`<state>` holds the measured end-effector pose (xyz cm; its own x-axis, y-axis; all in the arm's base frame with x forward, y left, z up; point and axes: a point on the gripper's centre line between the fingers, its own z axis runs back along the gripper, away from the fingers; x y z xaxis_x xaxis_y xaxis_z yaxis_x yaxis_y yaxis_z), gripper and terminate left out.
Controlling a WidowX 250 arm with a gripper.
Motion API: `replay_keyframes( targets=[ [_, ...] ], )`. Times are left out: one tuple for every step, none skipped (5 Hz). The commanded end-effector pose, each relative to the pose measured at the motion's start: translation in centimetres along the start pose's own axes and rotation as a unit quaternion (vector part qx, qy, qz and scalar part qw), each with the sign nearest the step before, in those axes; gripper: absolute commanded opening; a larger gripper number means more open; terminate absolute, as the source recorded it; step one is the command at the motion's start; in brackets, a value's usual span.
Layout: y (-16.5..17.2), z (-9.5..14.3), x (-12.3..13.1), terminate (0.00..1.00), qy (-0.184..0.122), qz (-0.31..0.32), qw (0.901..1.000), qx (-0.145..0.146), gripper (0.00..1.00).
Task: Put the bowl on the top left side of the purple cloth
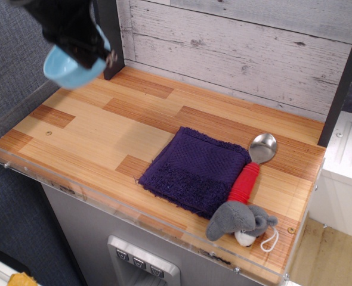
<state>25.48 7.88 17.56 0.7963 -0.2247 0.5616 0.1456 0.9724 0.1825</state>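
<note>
My black gripper (92,55) is at the upper left, high above the table, shut on the rim of the light-blue bowl (68,67). The bowl hangs tilted in the air, well clear of the wood. The purple cloth (197,168) lies flat on the table's right half, far to the right of and below the bowl. Nothing lies on the cloth.
A metal spoon (253,165) with a red handle lies along the cloth's right edge. A grey stuffed toy (240,221) sits at the front right. A dark post (108,42) stands just behind the gripper. A clear acrylic lip (104,199) runs along the table's front edge.
</note>
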Motion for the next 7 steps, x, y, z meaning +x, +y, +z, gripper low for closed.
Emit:
replay_keyframes(
  targets=[
    [-2.7, -3.4, 5.3, 0.00, -0.013, -0.034, 0.9981, -0.050, 0.00],
    [-7.0, -4.6, 7.2, 0.00, -0.020, -0.072, 0.9933, -0.088, 0.00],
    [-10.2, -5.6, 7.5, 0.00, -0.009, -0.098, 0.9887, -0.113, 0.00],
    [-12.0, -7.8, 6.1, 0.00, 0.013, -0.115, 0.9862, -0.118, 0.00],
    [-12.3, -10.2, 4.7, 0.00, 0.032, -0.123, 0.9855, -0.112, 0.00],
    [-12.6, -12.2, 3.9, 0.00, 0.041, -0.127, 0.9849, -0.111, 0.00],
    [-13.0, -14.3, 2.8, 0.00, 0.052, -0.130, 0.9833, -0.117, 0.00]
  ],
)
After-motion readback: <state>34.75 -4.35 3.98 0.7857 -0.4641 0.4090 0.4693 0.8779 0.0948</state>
